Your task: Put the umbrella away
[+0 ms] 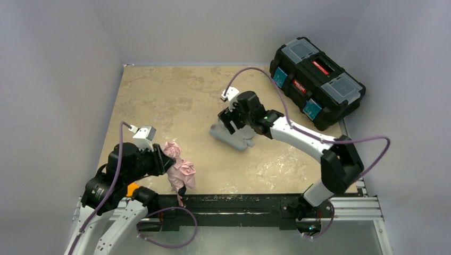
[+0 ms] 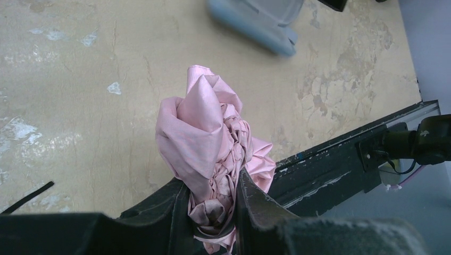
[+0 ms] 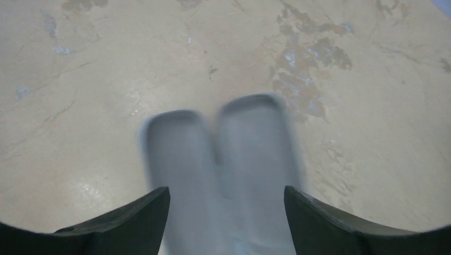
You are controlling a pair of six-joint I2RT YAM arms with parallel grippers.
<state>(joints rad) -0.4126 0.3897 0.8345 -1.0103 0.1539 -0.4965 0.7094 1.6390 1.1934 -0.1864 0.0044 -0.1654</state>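
The umbrella [image 1: 180,169] is a crumpled bundle of pale pink fabric near the table's front left edge. My left gripper [image 1: 166,162] is shut on the umbrella [image 2: 207,138]; the fabric bulges up between the jaws, with dark lining low in the grip. Shaft and handle are hidden. The grey oval case [image 1: 232,136] is falling open in two halves over mid-table, just let go by my right gripper. My right gripper [image 1: 235,121] is open and hovers right over the case [image 3: 223,159], its jaws wide on either side of the blurred halves, not touching them.
A black toolbox [image 1: 316,81] with red and clear lid parts stands at the back right. The black front rail [image 1: 239,204] runs along the near edge, also seen in the left wrist view [image 2: 340,164]. Grey walls enclose the table.
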